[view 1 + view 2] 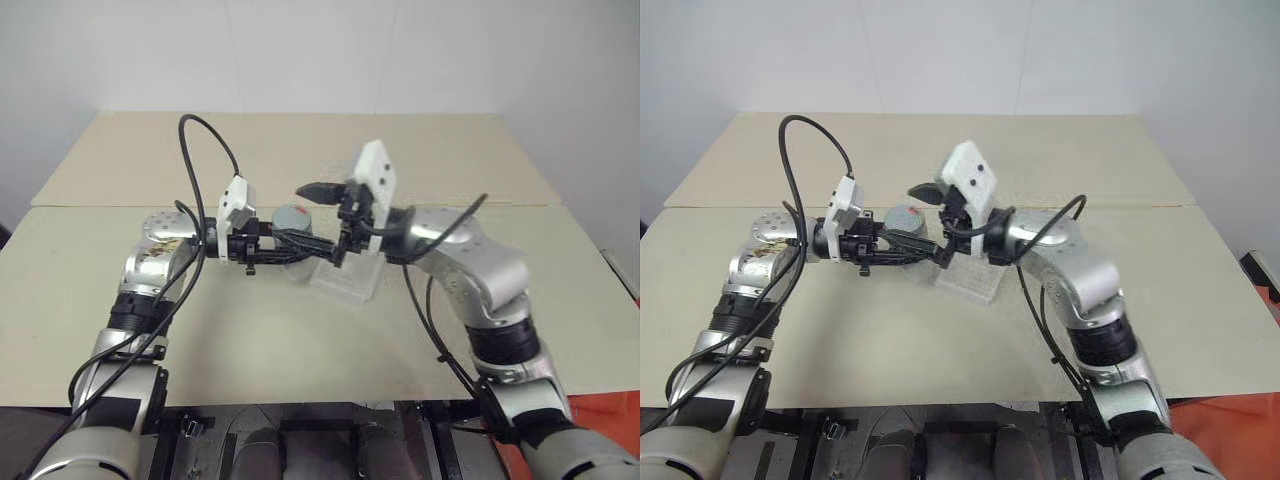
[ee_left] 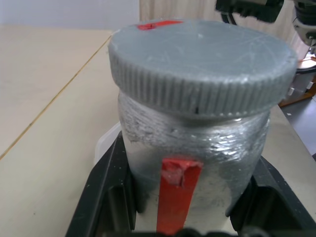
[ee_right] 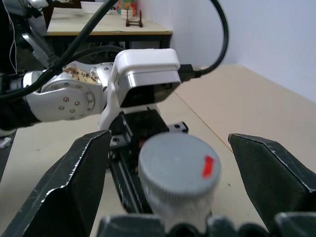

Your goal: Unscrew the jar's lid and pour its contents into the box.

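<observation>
Left gripper pinches the jar above the table, lid on. Right gripper, fingers spread, straddles the lid. A crooked squeeze could twist the jar loose beside the box.

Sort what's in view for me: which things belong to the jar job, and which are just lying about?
Belongs to the job:
- jar, clamped in the left gripper
- lid, still on the jar
- box, on the table under the grippers
- right gripper, jaws wide either side of the lid

Lying about:
- table
- arm cables
</observation>
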`<action>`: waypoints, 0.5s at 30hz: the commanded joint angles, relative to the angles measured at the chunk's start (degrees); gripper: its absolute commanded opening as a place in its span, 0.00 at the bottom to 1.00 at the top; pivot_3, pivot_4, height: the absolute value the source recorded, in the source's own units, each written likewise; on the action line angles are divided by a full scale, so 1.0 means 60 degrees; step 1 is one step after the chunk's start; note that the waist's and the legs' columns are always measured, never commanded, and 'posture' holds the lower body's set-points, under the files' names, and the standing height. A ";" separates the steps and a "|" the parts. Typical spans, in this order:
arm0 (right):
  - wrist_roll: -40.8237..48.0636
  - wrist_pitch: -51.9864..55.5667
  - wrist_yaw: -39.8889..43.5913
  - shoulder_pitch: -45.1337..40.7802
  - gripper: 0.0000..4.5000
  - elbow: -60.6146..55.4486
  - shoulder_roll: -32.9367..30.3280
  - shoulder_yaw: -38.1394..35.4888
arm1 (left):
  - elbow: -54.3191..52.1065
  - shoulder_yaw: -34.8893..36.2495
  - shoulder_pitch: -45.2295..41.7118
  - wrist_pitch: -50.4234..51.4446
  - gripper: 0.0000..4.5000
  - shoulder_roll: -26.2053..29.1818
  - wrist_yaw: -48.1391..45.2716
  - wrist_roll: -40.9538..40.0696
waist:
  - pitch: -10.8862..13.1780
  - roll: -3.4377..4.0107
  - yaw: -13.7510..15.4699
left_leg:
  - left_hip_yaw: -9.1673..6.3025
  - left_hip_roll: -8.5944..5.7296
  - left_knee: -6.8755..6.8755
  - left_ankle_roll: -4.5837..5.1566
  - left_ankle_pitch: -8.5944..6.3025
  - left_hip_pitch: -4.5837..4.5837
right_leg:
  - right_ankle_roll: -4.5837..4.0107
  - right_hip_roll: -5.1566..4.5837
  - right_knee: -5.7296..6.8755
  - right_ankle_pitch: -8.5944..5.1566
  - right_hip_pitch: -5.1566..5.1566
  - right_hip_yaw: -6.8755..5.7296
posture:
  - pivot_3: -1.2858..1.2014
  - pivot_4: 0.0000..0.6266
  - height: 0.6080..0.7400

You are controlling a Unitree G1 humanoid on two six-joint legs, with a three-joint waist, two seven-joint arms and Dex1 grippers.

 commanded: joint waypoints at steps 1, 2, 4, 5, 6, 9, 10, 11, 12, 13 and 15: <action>-0.0447 -0.0402 -0.0260 -0.0396 0.99 0.0303 0.0236 0.0139 | -0.0232 0.0097 -0.0262 -0.0152 0.43 0.0008 -0.0053 -0.0108 | 0.0000 0.0000 -0.0001 | 0.0000 0.0000 0.0000 0.0000 0.0000 -0.0001 | 0.0000 0.0000 -0.0002 0.0000 0.0001 0.0000 | 0.52 0.24 1.00; -0.0584 -0.0460 -0.0345 -0.0484 0.99 0.0474 0.0346 0.0194 | -0.0241 0.0103 -0.0255 -0.0147 0.43 0.0011 -0.0048 -0.0108 | 0.0000 0.0000 0.0001 | 0.0000 -0.0001 0.0000 0.0000 0.0000 -0.0003 | 0.0000 -0.0001 -0.0003 0.0000 0.0000 0.0000 | 0.52 0.24 1.00; -0.0804 -0.0582 -0.0439 -0.0571 0.99 0.0722 0.0495 0.0272 | -0.0363 0.0122 -0.0173 -0.0106 0.43 0.0041 -0.0037 -0.0136 | 0.0000 0.0000 -0.0001 | 0.0001 -0.0001 -0.0001 0.0000 0.0000 -0.0004 | 0.0000 -0.0001 -0.0004 0.0000 -0.0002 -0.0001 | 0.52 0.24 1.00; -0.0882 -0.0623 -0.0459 -0.0585 0.99 0.0822 0.0553 0.0273 | -0.0415 0.0133 -0.0131 -0.0092 0.43 0.0061 -0.0035 -0.0149 | 0.0000 0.0000 -0.0001 | 0.0001 -0.0001 0.0000 0.0000 0.0000 -0.0004 | 0.0000 -0.0001 -0.0003 0.0000 -0.0002 0.0000 | 0.52 0.24 1.00; -0.0982 -0.0667 -0.0497 -0.0592 0.99 0.0934 0.0597 0.0275 | -0.0457 0.0145 -0.0089 -0.0080 0.43 0.0086 -0.0032 -0.0158 | 0.0000 0.0000 -0.0002 | 0.0000 0.0000 0.0000 0.0000 0.0000 -0.0004 | 0.0000 -0.0001 -0.0003 0.0000 -0.0002 -0.0001 | 0.52 0.24 1.00; -0.1116 -0.0717 -0.0544 -0.0538 0.99 0.1087 0.0623 0.0177 | -0.0559 0.0184 0.0015 -0.0035 0.43 0.0157 -0.0024 -0.0185 | 0.0000 0.0000 -0.0006 | 0.0000 0.0000 0.0000 0.0000 0.0000 -0.0003 | 0.0000 -0.0001 -0.0003 0.0000 -0.0002 0.0000 | 0.52 0.24 1.00; -0.1120 -0.0717 -0.0535 -0.0506 0.99 0.1088 0.0599 0.0117 | -0.0583 0.0194 0.0043 -0.0019 0.43 0.0180 -0.0015 -0.0194 | 0.0000 0.0000 -0.0008 | 0.0000 0.0000 0.0000 0.0000 0.0000 -0.0003 | 0.0000 -0.0001 -0.0002 0.0000 -0.0002 0.0000 | 0.52 0.24 1.00; -0.1119 -0.0708 -0.0531 -0.0478 0.99 0.1077 0.0563 0.0057 | -0.0599 0.0200 0.0064 -0.0003 0.43 0.0201 -0.0008 -0.0204 | 0.0000 0.0000 -0.0008 | 0.0000 0.0000 0.0000 0.0000 0.0000 -0.0003 | 0.0000 -0.0001 -0.0001 0.0000 -0.0002 0.0000 | 0.52 0.24 1.00; -0.1112 -0.0703 -0.0521 -0.0459 0.99 0.1063 0.0526 0.0010 | -0.0609 0.0201 0.0077 0.0007 0.43 0.0213 -0.0002 -0.0210 | 0.0000 0.0000 -0.0007 | 0.0000 0.0000 -0.0001 0.0000 0.0000 -0.0003 | 0.0000 -0.0001 -0.0001 0.0000 -0.0002 -0.0001 | 0.52 0.24 1.00; -0.1071 -0.0692 -0.0485 -0.0422 0.99 0.1024 0.0453 -0.0076 | -0.0628 0.0198 0.0098 0.0011 0.43 0.0222 0.0002 -0.0215 | 0.0000 0.0000 -0.0006 | 0.0000 0.0000 -0.0001 0.0000 0.0000 -0.0003 | 0.0000 -0.0001 -0.0002 0.0000 -0.0002 0.0000 | 0.52 0.24 1.00; -0.0980 -0.0664 -0.0413 -0.0334 0.99 0.0936 0.0274 -0.0259 | -0.0671 0.0188 0.0119 0.0039 0.43 0.0228 0.0012 -0.0230 | 0.0000 0.0000 -0.0002 | 0.0000 0.0000 0.0000 0.0000 0.0000 -0.0003 | 0.0000 -0.0001 -0.0001 0.0000 -0.0002 0.0000 | 0.52 0.24 1.00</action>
